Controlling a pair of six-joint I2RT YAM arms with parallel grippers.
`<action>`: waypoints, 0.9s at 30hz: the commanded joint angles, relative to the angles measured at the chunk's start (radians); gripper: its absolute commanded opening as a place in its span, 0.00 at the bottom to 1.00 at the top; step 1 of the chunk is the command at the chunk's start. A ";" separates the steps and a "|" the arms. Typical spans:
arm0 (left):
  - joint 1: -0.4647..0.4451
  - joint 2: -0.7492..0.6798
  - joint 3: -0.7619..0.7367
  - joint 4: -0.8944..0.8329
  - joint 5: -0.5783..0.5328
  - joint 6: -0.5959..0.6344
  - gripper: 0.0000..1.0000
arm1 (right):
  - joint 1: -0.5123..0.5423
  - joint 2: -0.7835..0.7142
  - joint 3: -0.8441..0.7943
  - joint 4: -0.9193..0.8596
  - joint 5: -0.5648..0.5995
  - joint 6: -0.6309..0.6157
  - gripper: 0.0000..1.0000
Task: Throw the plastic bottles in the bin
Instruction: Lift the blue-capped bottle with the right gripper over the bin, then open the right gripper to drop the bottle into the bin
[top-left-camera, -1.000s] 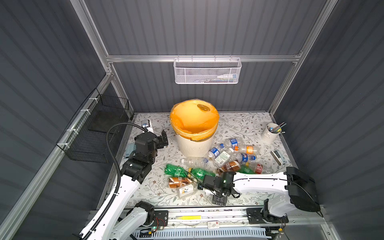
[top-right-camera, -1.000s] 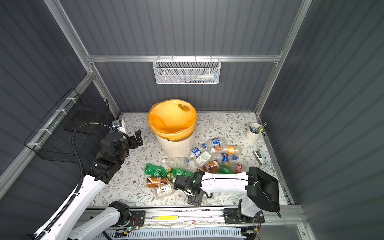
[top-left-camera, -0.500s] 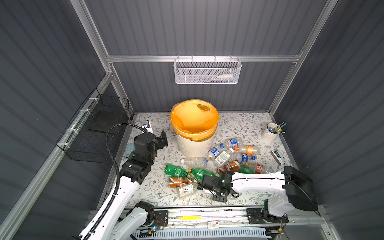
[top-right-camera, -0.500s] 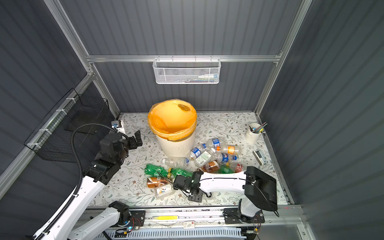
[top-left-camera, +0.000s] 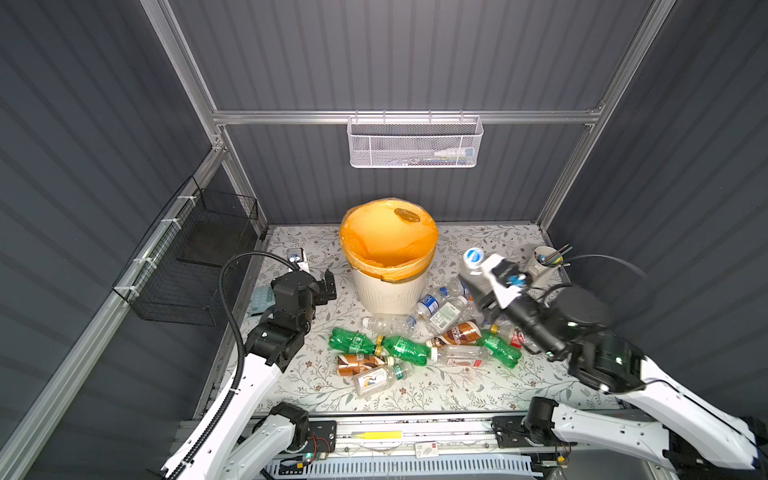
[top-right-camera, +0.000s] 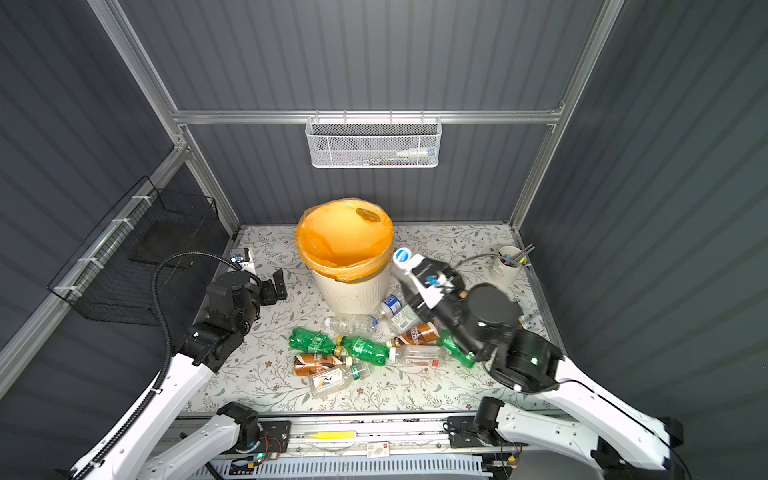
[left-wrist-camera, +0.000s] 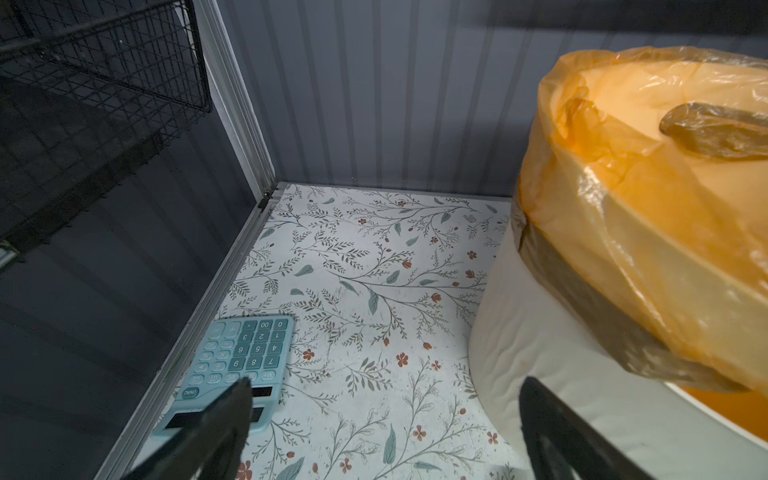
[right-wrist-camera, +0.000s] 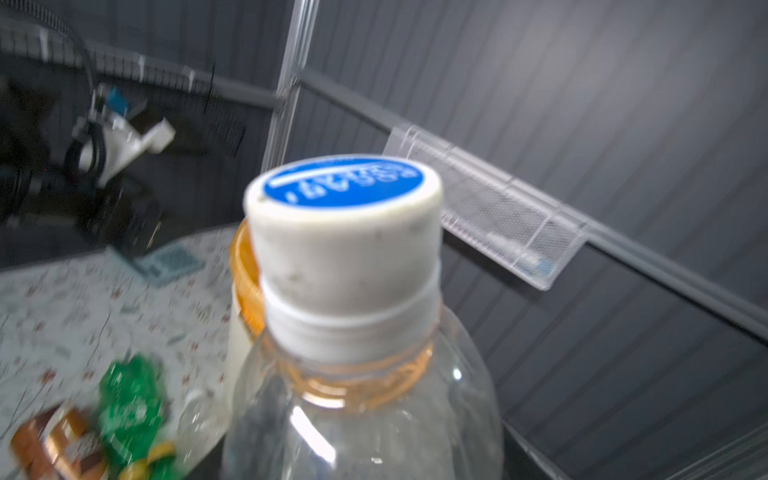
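Our right gripper (top-left-camera: 487, 286), high beside the bin (top-left-camera: 386, 291), clamps a clear bottle (top-left-camera: 474, 259) tilted cap-up binward; our left gripper (left-wrist-camera: 384, 395) gapes.

Both top views are taken from high above the front edge of the bench (top-left-camera: 415, 395), angled down at the bin (top-left-camera: 388, 291); the whole scene is shared. The bin's side is faced closely from the left wrist; the right wrist view is filled by a bottle (right-wrist-camera: 345, 249), bin behind.

We see our right gripper (top-right-camera: 420, 277) up beside the bin (top-right-camera: 353, 293), clamped on a clear white-capped bottle (top-right-camera: 403, 257), other plastic bottles (top-right-camera: 357, 347) strewn on the floral table (top-right-camera: 415, 395), our left gripper (top-right-camera: 277, 286) empty, jaws apart.
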 joint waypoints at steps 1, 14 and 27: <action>0.004 -0.018 -0.033 0.029 0.016 0.026 1.00 | -0.103 0.002 0.023 0.272 -0.144 -0.011 0.56; 0.004 0.005 -0.036 0.029 0.056 0.033 1.00 | -0.347 0.826 0.604 -0.107 -0.785 0.441 0.63; -0.037 -0.062 -0.049 0.038 0.124 0.104 1.00 | -0.420 0.370 0.282 0.080 -0.387 0.395 0.99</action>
